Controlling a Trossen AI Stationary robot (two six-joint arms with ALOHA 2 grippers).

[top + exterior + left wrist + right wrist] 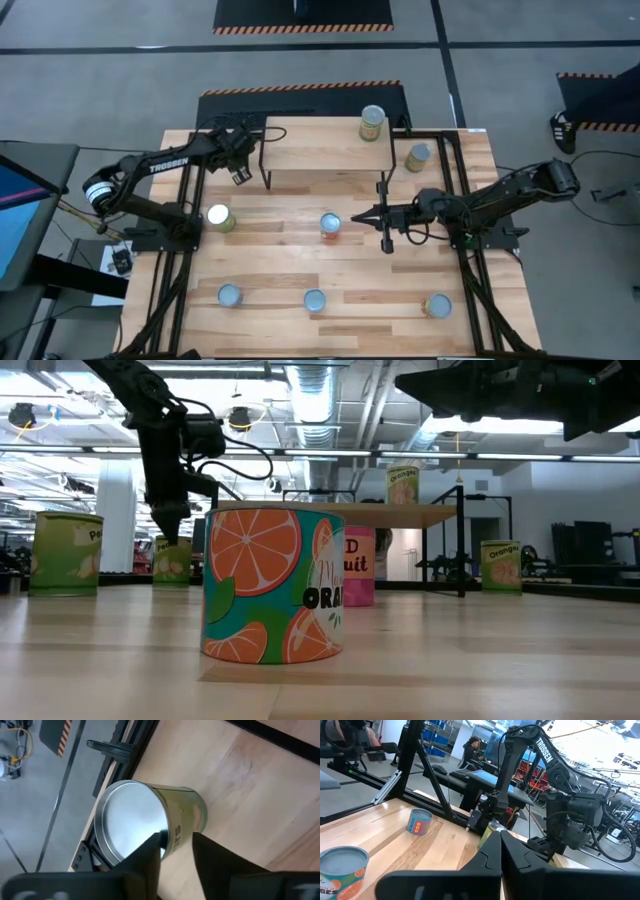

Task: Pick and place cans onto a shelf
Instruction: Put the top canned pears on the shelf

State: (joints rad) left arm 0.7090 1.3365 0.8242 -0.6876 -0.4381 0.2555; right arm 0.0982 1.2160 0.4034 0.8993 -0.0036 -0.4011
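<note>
Orange-label can (pixel 272 585) sitting upright closest to low cam, lid on.
L gripper (pixel 241 174) hovering by left end of shelf (pixel 320 147), fingers (pixel 145 862) slightly apart, gripping nothing, wrist cam looking down on green-label can (pixel 220 217). R gripper (pixel 360 214) pinching tight on nothing, pointing at centre can (pixel 330 224). One can (pixel 372 122) standing on shelf; another can (pixel 418 157) sitting on table (pixel 280 255) just beside shelf's right end. All lidded, contents hidden.
</note>
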